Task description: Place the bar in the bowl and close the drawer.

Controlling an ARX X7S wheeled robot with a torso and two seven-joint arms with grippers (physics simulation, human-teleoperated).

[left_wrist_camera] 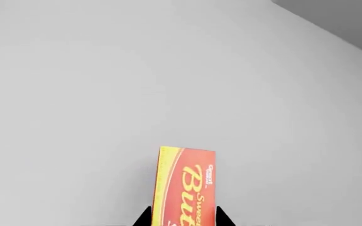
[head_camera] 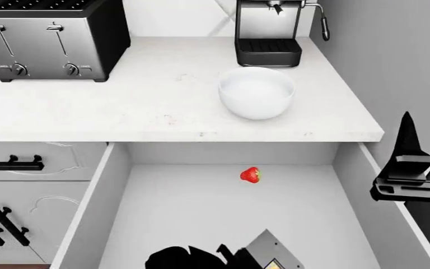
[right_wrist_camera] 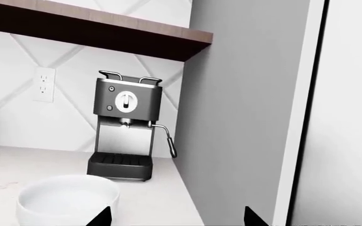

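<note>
The bar point(left_wrist_camera: 186, 186), a red-orange and yellow packet with white lettering, sits between the black fingertips of my left gripper point(left_wrist_camera: 184, 219), which is shut on it. Behind it is the pale floor of the drawer point(left_wrist_camera: 137, 84). In the head view the left gripper point(head_camera: 263, 255) is low inside the open drawer point(head_camera: 200, 213), near its front, and only a sliver of the bar shows there. The white bowl point(head_camera: 256, 92) stands empty on the counter in front of the coffee machine. My right gripper point(head_camera: 413, 162) hangs open by the drawer's right side, facing the bowl point(right_wrist_camera: 68, 200); its fingertips point(right_wrist_camera: 100, 217) are wide apart.
A small red strawberry point(head_camera: 251, 175) lies at the back of the drawer floor. A coffee machine point(head_camera: 269, 31) and a toaster point(head_camera: 47, 39) stand at the back of the counter point(head_camera: 125, 106). A grey wall panel point(right_wrist_camera: 244, 103) rises at the counter's right. A narrower drawer front with cabinet doors below it is at the left.
</note>
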